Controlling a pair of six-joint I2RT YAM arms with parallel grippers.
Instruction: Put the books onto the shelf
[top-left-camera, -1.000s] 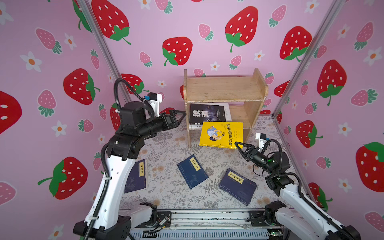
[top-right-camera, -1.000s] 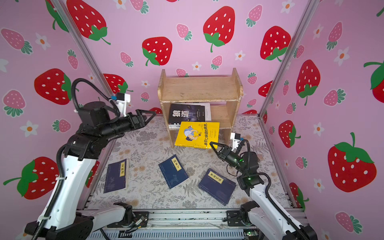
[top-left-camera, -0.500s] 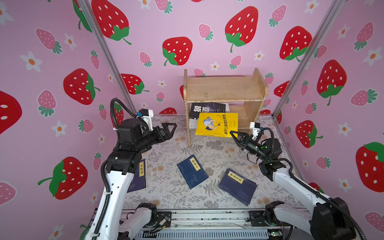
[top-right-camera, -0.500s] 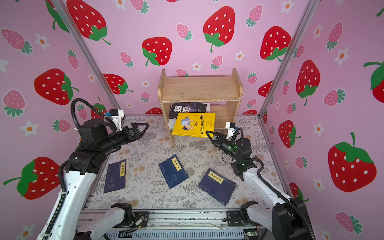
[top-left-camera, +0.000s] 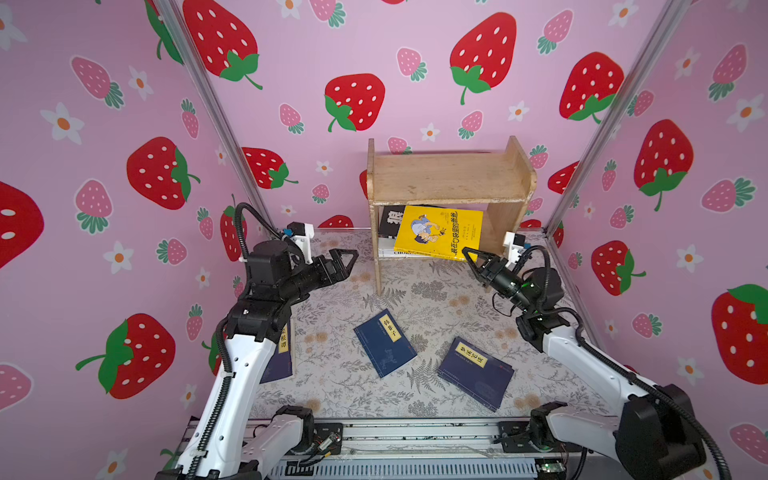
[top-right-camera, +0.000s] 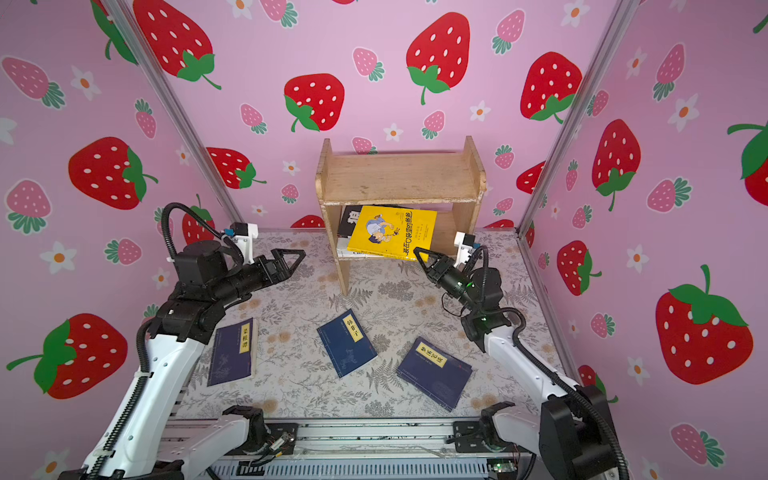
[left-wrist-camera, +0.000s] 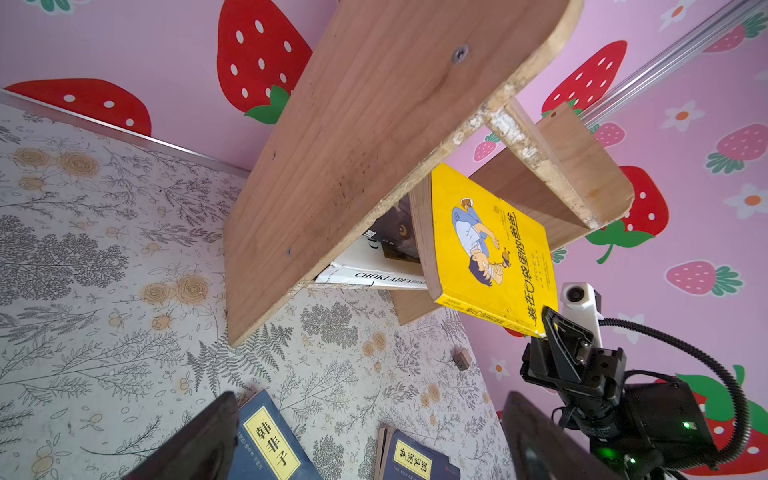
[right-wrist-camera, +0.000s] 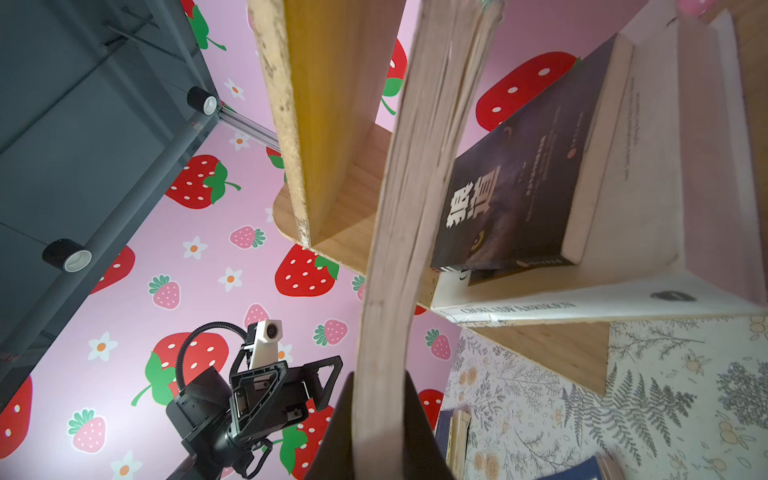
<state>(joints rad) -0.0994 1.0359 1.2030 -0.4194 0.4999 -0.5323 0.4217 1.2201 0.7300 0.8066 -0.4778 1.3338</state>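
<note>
- In both top views, the wooden shelf (top-left-camera: 451, 183) stood at the back of the floral-covered bench (top-left-camera: 332, 386). Its lower tier held a white book (top-left-camera: 392, 252) laid flat with a dark book (top-left-camera: 390, 219) on top.
- The yellow book (top-left-camera: 438, 232) leaned tilted across the front of that lower tier, cover facing out. The right claw (top-left-camera: 466, 252) was clamped on its lower corner, which jutted past the tier's front edge.
- The left claw (top-left-camera: 351, 262) hung wide open and empty above the bench, left of the shelf. Three navy books (top-left-camera: 384, 343) with yellow title labels lay flat on the bench, well apart from the shelf.
- From the left wrist, the left claw (left-wrist-camera: 365, 449) showed its two fingers spread far apart with nothing between them. Beyond them the yellow book (left-wrist-camera: 486, 249) slanted out of the shelf (left-wrist-camera: 353, 145), in front of the white book (left-wrist-camera: 374, 272).
- From the right wrist, the right claw (right-wrist-camera: 378, 436) pinched the yellow book's page edge (right-wrist-camera: 395, 249) between both fingers. The dark book (right-wrist-camera: 511, 199) rested on the white book (right-wrist-camera: 623, 249) inside the lower tier.
</note>
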